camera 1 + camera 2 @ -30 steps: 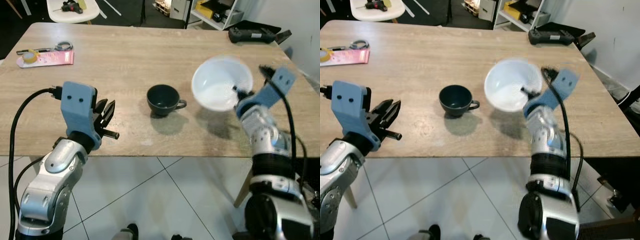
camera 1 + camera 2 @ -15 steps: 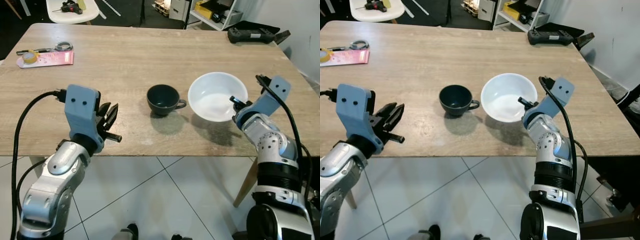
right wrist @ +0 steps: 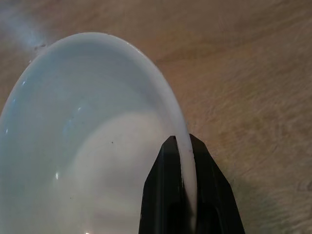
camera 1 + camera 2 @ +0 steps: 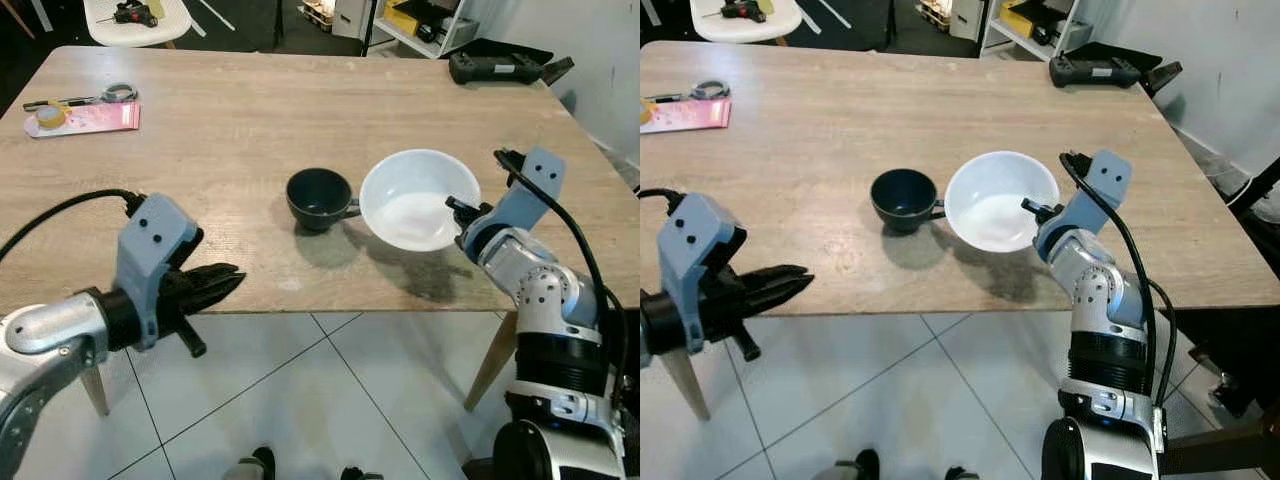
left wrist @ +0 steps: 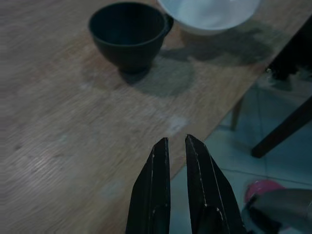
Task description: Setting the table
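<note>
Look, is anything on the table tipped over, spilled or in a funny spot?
Nothing is spilled or tipped. The round white bowl is on the wooden table, pinched by its rim in the right tool, beside the upright dark cup. Tape and scissors sit at the far corner, odd for table setting.

1. No writing, label, brand, number or sign can be read anywhere.
2. The pink packet [image 4: 82, 117] near the table's [image 4: 230, 130] far left corner shows no print that can be made out.
3. The white bowl [image 4: 415, 198] and the dark cup [image 4: 318, 197] near the front edge are plain.
</note>
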